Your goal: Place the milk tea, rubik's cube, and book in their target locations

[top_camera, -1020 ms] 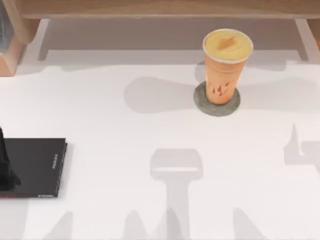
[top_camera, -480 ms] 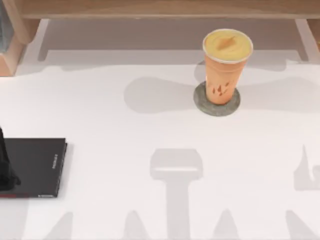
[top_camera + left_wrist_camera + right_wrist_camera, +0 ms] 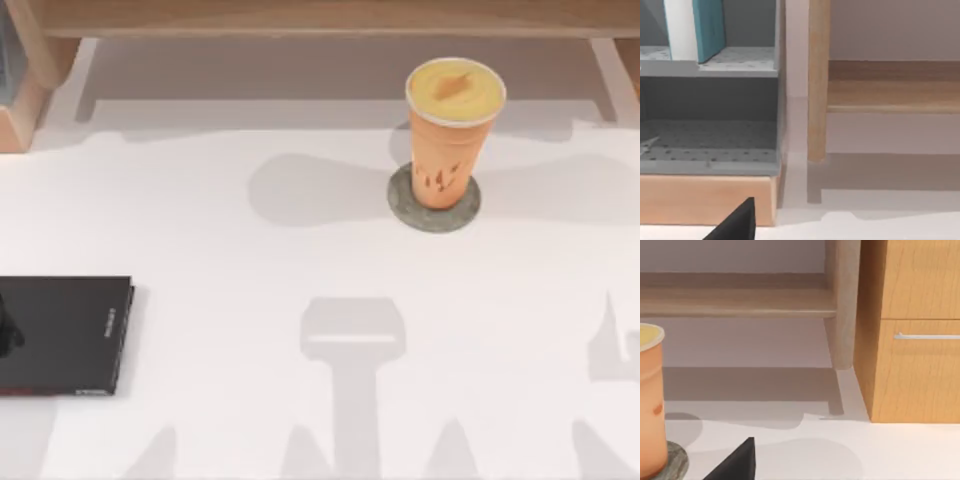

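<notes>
From above, the milk tea (image 3: 450, 135) stands upright on a round grey coaster (image 3: 433, 212) toward the back of the desk (image 3: 300, 270), right of centre, where it stood a second ago. What has changed is at the left edge: the dark left arm that reached over the thin black book (image 3: 62, 335) has drawn back almost out of frame, leaving a small dark remnant (image 3: 8, 335) on the book's left side. The right arm's shadow near the right edge has also shifted and settled. I judge that both arms are pulling away after finished placements. The black book's spine carries small white lettering, too small to read.

The left wrist view looks into a grey shelf unit (image 3: 710, 125) with a wooden base. The book (image 3: 707, 27), teal-covered with white page edges, stands upright in the upper compartment, so it seems already delivered. A black corner of the left pincer (image 3: 735, 225) juts in; whether it is wide or narrow I cannot tell.

The right wrist view shows the milk tea (image 3: 650, 400) on its coaster (image 3: 670, 462), beside a wooden drawer cabinet (image 3: 910, 330) with a metal handle. A black part of the right pincer (image 3: 735, 465) shows, apart from the cup; its opening cannot be judged. The cup's dark marks may be print, but nothing is legible.
</notes>
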